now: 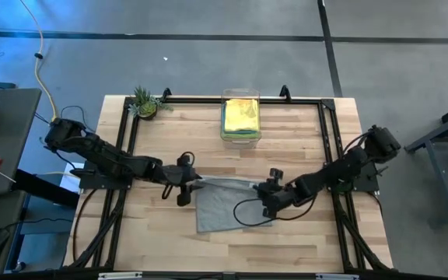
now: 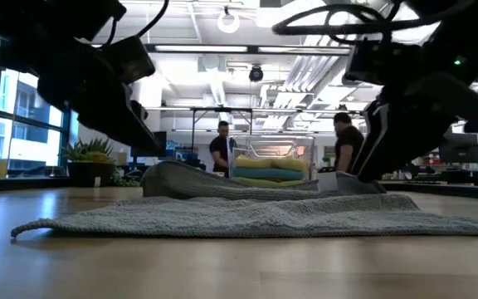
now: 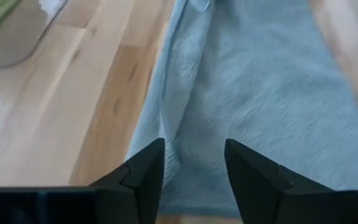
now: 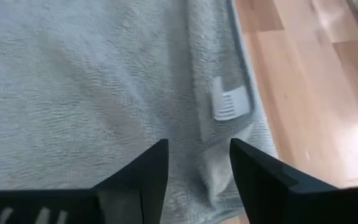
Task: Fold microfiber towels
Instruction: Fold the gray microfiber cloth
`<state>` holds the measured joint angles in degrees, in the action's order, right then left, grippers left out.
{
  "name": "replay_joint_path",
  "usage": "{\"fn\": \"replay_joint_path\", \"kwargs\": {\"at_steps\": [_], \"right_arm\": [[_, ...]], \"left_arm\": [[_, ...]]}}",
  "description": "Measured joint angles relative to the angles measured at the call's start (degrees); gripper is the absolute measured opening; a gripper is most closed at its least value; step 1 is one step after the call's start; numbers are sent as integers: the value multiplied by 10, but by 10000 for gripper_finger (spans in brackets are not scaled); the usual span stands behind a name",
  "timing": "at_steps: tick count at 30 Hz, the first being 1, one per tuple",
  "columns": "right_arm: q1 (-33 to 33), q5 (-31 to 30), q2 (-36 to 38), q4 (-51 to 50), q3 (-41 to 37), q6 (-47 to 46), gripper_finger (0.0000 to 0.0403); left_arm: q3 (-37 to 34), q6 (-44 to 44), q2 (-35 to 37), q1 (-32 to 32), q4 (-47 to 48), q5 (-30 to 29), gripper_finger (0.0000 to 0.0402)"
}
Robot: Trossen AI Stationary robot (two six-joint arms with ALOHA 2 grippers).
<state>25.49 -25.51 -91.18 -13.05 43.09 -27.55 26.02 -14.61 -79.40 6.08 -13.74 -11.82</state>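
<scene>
Both pairs of fingers stand apart with nothing between them. Under the left gripper the grey towel shows in the gap between its fingers, at a rumpled fold along one edge, bare table just beside. The right gripper hangs over the opposite side of the same towel, its fingers parted above a folded-over edge, a small white label just beyond them. Between the two grippers the towel lies on the table, mostly flat, its far edge humped up. Farther on, past both sets of fingers, a clear bin holds yellow and green towels, with what looks like a teal one among them. A small plant sits near the far left corner. Beyond the table, two people stand in the room.
</scene>
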Motion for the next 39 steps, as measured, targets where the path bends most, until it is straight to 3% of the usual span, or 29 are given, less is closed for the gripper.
{"fn": "replay_joint_path", "kwargs": {"at_steps": [6, 13, 19, 28, 33, 39], "right_arm": [[13, -11, 0, 5, 0, 3, 153], [12, -12, 0, 3, 0, 10, 126], [11, -21, 0, 1, 0, 6, 117], [2, -21, 0, -21, 0, -22, 65], [-9, -32, -1, -43, 0, -26, 8], [-24, -62, 12, -49, 0, -25, 8]], "left_arm": [[0, 43, -16, 20, 13, -46, 181], [0, 79, -60, 23, -5, -101, 169], [0, 94, -97, 22, -29, -124, 127], [0, 123, -94, 22, -79, -129, 14], [0, 121, -94, 22, -88, -133, 8], [0, 107, -76, 22, -88, -189, 3]]}}
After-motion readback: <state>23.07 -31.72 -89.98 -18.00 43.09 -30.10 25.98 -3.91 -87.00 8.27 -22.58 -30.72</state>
